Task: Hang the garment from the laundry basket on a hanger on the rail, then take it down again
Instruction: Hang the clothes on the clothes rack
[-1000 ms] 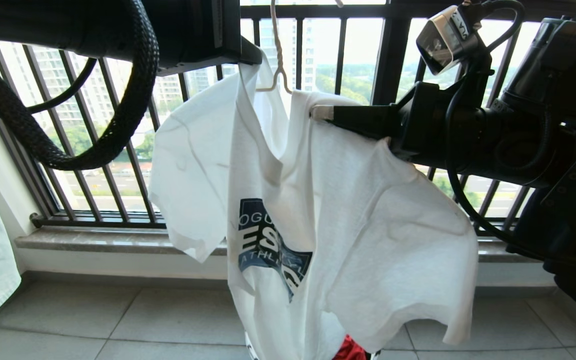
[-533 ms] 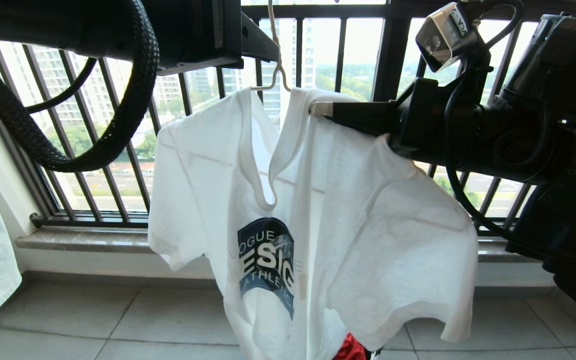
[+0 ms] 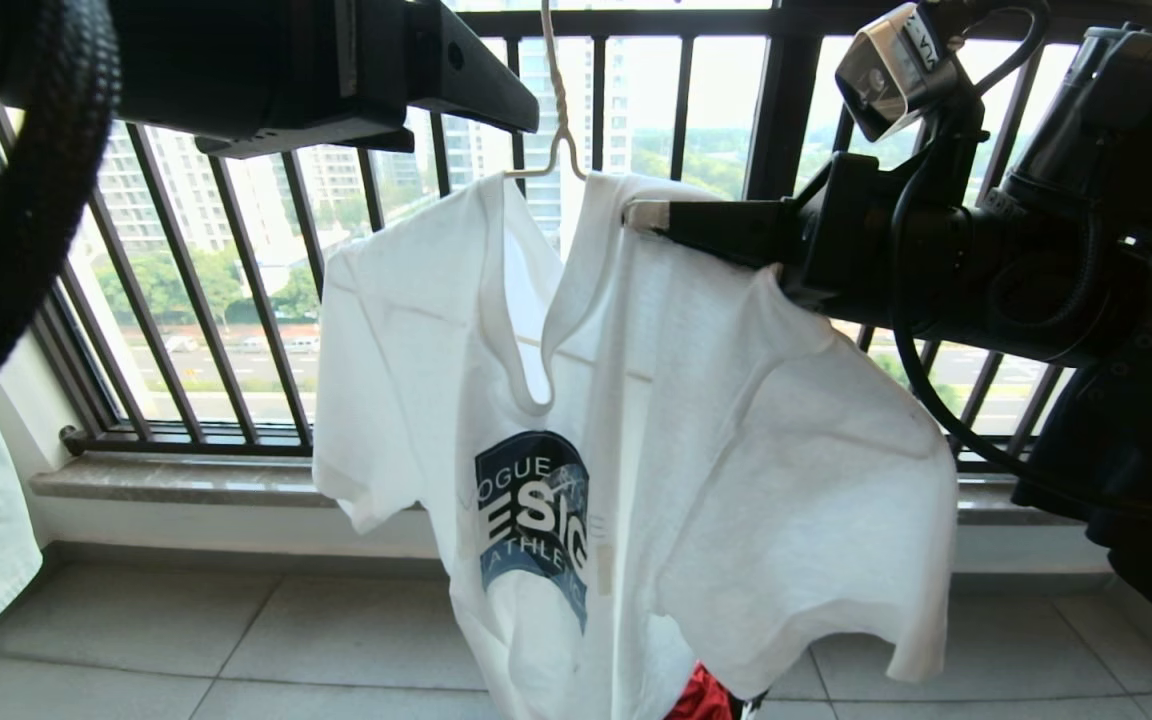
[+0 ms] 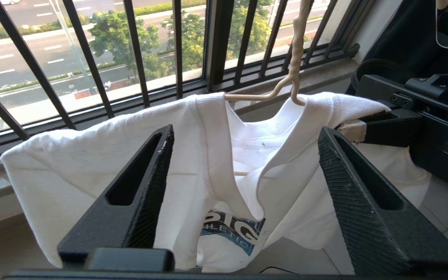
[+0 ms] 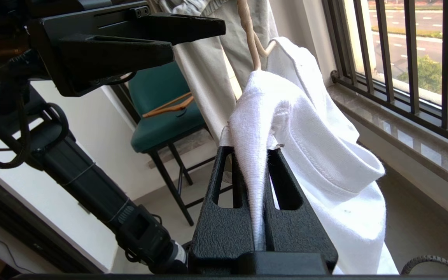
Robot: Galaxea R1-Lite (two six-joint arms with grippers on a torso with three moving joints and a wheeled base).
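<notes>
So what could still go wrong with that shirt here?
The right gripper pinches the T-shirt at one shoulder, so pulling away without opening could drag it off the hanger. The collar sits lopsided, so the shirt might slide off. The open left gripper hangs close and could snag the cloth.

The white T-shirt (image 3: pixel 696 420) with its dark blue chest logo hangs on the thin cream wire hanger (image 3: pixel 558 120), collar sagging open. My right claw (image 5: pixel 261 163) pinches 1 shoulder fold; my left claw (image 4: pixel 243 140) stands spread wide, holding nothing.
</notes>
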